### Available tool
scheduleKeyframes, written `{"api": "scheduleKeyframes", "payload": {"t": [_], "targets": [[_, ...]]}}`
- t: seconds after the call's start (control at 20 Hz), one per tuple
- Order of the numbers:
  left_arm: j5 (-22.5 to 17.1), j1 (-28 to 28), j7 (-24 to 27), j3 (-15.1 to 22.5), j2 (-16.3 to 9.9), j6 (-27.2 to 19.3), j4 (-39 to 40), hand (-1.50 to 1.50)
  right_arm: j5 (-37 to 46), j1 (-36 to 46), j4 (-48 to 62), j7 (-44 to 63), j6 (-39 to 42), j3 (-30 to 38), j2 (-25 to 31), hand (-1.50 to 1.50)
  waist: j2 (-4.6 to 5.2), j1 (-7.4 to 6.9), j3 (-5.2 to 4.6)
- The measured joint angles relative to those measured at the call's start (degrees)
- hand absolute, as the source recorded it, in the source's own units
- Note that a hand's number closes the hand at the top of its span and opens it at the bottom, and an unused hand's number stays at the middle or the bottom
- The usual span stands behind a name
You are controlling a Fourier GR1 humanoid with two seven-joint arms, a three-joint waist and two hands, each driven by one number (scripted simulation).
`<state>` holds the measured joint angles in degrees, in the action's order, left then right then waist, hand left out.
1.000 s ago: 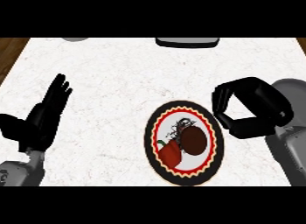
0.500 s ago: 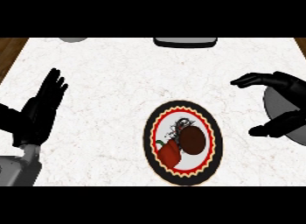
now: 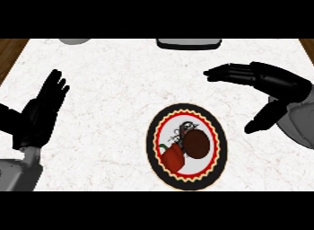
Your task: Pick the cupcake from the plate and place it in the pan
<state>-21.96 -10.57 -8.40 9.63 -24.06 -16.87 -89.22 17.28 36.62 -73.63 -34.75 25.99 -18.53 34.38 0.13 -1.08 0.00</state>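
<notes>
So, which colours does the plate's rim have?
The plate's rim is black with a red zigzag band inside, seen in the head view.

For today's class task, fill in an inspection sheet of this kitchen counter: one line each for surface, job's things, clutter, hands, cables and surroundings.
Surface: white marbled counter, with wood showing past its left and right edges.
Job's things: the brown cupcake sits on the plate, which has a black rim and red zigzag band; a grey pan lies at the far edge, partly cut off.
Clutter: a red item on the plate beside the cupcake; a grey object at the far left edge, mostly cut off.
Hands: left hand open, resting at the left, fingers up; right hand open, above and right of the plate, holding nothing.
Cables: nothing seen.
Surroundings: wooden flooring past the counter's left and right edges.
</notes>
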Motion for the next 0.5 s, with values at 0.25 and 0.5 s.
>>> {"api": "scheduleKeyframes", "payload": {"t": [0.25,0.5], "targets": [[0.95,0.50,0.50,-0.39,0.71,0.18,0.31,0.00,7.38,3.33,-2.34,3.69,1.76,-5.21,-1.14,-1.50,-0.13,0.37,-0.03],[1.58,0.75,0.31,-0.36,1.41,0.04,0.29,0.00,15.33,5.09,-2.78,6.92,5.97,-12.65,-0.78,-1.50,-0.13,0.41,-0.05]]}}
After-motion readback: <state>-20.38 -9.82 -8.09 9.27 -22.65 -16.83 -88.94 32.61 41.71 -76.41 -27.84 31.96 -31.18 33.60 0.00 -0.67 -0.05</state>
